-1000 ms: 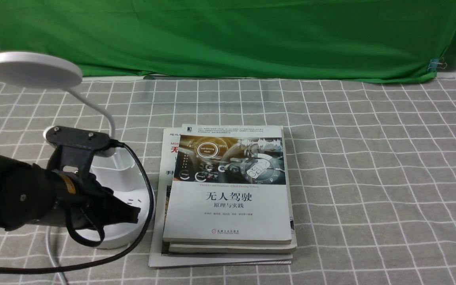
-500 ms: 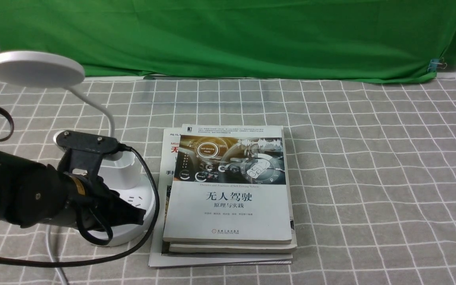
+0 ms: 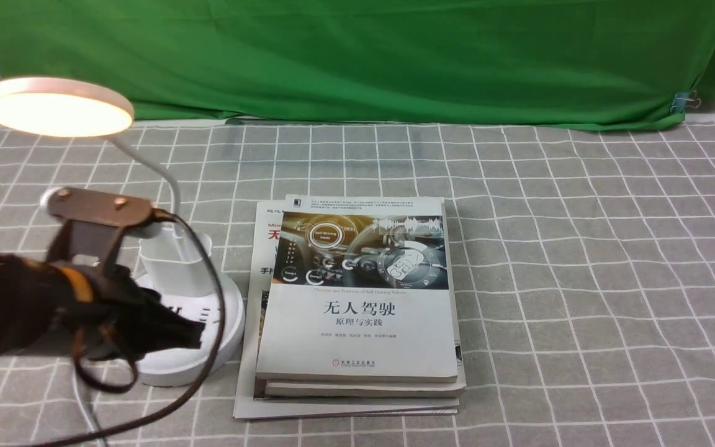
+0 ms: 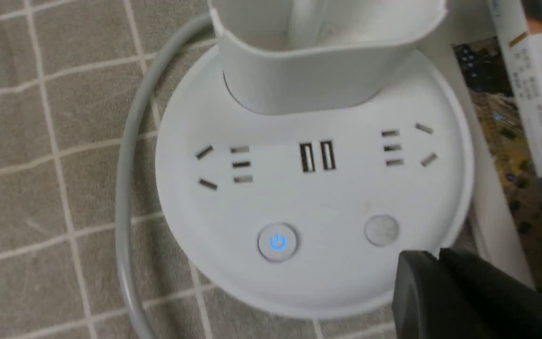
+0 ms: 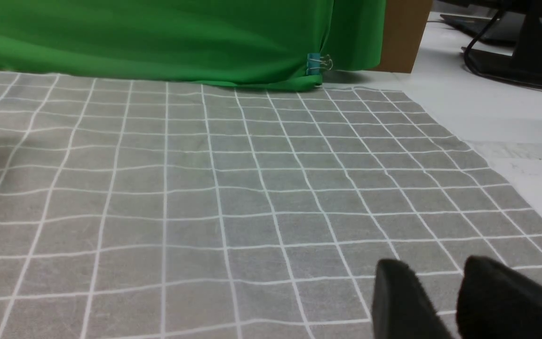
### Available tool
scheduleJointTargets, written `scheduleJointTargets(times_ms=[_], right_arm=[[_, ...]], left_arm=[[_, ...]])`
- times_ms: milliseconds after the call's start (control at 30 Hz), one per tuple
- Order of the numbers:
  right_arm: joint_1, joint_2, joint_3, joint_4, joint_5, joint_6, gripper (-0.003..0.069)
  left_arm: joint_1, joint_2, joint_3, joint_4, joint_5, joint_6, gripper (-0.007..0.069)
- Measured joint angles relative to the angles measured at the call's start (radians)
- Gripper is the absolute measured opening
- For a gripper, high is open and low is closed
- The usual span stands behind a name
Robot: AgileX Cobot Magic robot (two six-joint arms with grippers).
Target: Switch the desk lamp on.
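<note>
My left gripper [image 4: 435, 263] is blurring in the front view, and in my left wrist view the picture's edge is cutting it off. It is hiding part of the lamp base [image 3: 174, 357]. The edge is also cropping the lamp's cup [image 4: 299, 80] and the books. The small print on the top book [image 3: 357, 354] is staying too tiny for me to read.

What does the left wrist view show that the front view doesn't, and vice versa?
Left wrist only: the blue-lit power button and the plain round button.
Front only: the glowing lamp head, the green cloth and the binder clip.
Both: the lamp base, its cup, the left gripper and books.
</note>
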Motion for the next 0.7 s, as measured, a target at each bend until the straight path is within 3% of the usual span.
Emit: scheduleJointTargets(times_ms=[200, 500, 700], right_arm=[[0.0, 0.0, 0.0, 0.0, 0.0, 0.0, 0.0245], [0.0, 0.0, 0.0, 0.0, 0.0, 0.0, 0.0245], [0.0, 0.0, 0.0, 0.0, 0.0, 0.0, 0.0245]], left_arm=[[0.0, -0.324, 0.164, -0.081, 0.039, -0.007, 0.0018], [0.0, -0.773, 0.264, -0.028, 0.053, 0.002, 0.0018], [0.0, -0.906, 0.265, -0.028, 0.002, 0.003, 0.0018]])
